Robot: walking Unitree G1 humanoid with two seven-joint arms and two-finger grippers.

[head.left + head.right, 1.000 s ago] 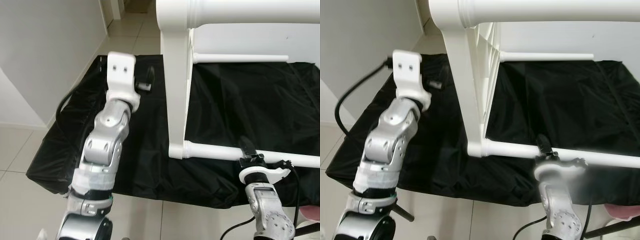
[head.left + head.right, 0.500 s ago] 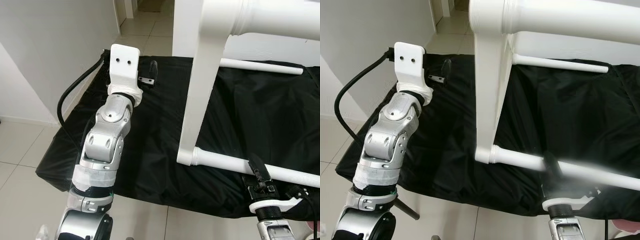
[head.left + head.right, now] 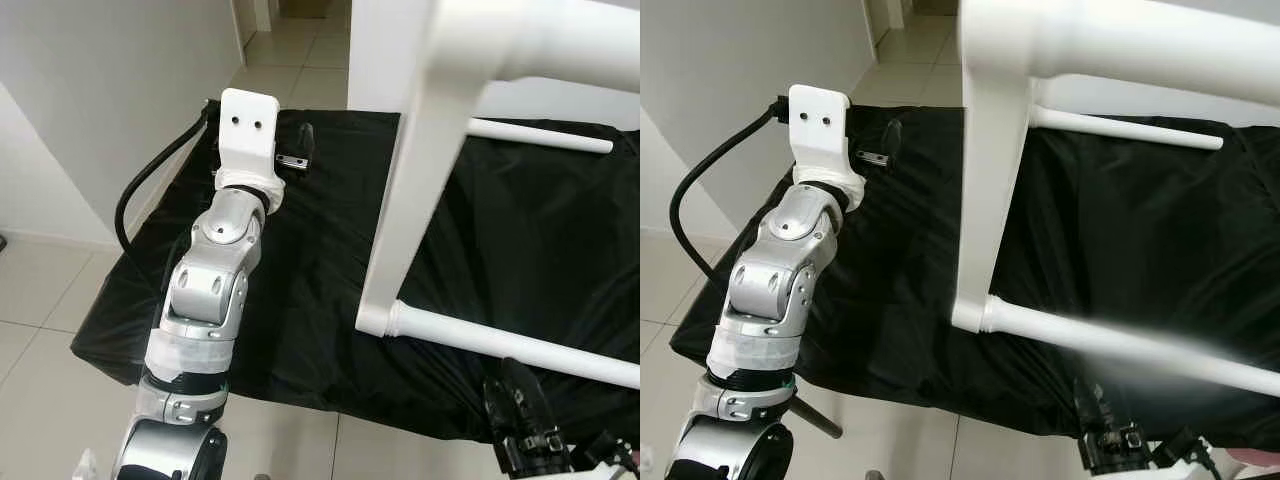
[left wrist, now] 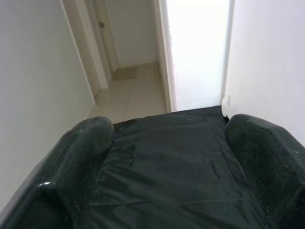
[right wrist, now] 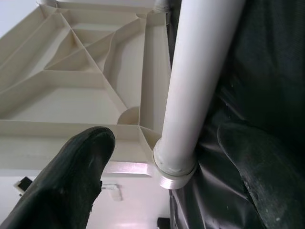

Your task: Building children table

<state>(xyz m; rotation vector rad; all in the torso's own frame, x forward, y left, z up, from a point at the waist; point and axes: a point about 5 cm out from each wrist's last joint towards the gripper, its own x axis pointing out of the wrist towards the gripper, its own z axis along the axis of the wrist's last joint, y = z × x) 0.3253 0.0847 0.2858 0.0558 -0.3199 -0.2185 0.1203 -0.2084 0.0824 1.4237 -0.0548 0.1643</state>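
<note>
The table (image 3: 420,190) is plain white, its ribbed underside (image 5: 81,81) cream. The sheet (image 3: 330,260) under it is glossy black. The left arm (image 3: 210,290) is silver with a white bracket (image 3: 247,135) and black cable (image 3: 150,190). The floor tiles (image 3: 40,330) are pale beige, the walls (image 3: 100,90) white.

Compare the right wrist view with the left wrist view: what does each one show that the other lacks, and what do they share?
Right wrist view: the ribbed underside of the white table top and a white leg between the open right gripper fingers. Left wrist view: a tiled hallway floor and white walls beyond the open left gripper. Both: the black cloth.
</note>
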